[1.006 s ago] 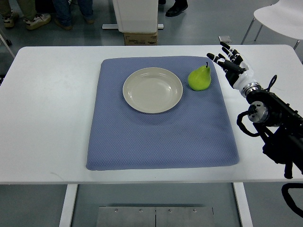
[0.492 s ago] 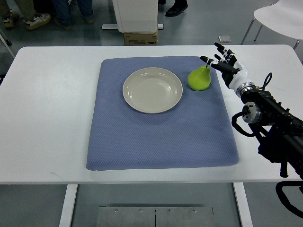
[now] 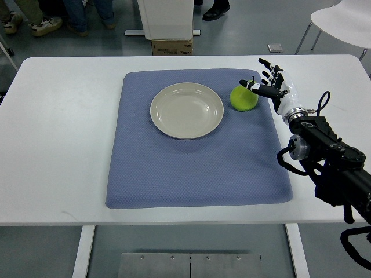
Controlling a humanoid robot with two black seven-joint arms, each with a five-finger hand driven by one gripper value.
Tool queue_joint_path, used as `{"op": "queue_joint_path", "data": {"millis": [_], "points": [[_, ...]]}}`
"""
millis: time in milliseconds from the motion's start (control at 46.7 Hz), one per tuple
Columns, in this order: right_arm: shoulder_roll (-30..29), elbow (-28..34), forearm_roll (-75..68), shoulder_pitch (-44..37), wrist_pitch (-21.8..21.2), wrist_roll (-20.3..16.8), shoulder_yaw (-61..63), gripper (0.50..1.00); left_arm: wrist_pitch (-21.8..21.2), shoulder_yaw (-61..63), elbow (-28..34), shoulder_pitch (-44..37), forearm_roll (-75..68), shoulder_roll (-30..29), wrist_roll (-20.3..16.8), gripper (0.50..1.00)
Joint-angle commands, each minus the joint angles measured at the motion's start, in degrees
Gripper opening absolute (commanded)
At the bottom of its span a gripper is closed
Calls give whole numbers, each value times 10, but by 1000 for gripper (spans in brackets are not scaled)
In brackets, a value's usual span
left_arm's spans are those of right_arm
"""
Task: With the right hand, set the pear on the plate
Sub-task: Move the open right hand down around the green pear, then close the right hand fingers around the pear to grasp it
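Top view shows a white table [image 3: 58, 145] with a blue mat [image 3: 197, 168] across its middle. On the mat, nearer its far edge, lies a cream plate [image 3: 186, 110], bare. Just right of the plate, near the mat's far right corner, stands a green pear [image 3: 243, 97], clear of the plate's rim. From the right edge comes the right hand [image 3: 273, 87], its fingers [image 3: 266, 62] spread wide and holding nothing; the thumb tip lies over the top of the pear by the stem, though contact cannot be told. Its black forearm [image 3: 330, 156] crosses the table's right edge. Beyond the far edge are a box [image 3: 171, 46], a white chair [image 3: 342, 20] and people's shoes [image 3: 43, 24].
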State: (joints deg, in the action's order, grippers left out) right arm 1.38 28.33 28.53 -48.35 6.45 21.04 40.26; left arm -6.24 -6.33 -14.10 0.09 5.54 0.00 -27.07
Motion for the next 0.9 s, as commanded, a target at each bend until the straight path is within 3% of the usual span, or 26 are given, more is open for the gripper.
{"op": "queue_joint_path", "data": {"millis": [0,878], "points": [[-3,-2,-1,0,13,8,-14,985,0,0,0,0,0,0,0,1000],[-14,-54,-1,-7,43,34,-104,981,0,0,0,0,0,0,0,1000]]}}
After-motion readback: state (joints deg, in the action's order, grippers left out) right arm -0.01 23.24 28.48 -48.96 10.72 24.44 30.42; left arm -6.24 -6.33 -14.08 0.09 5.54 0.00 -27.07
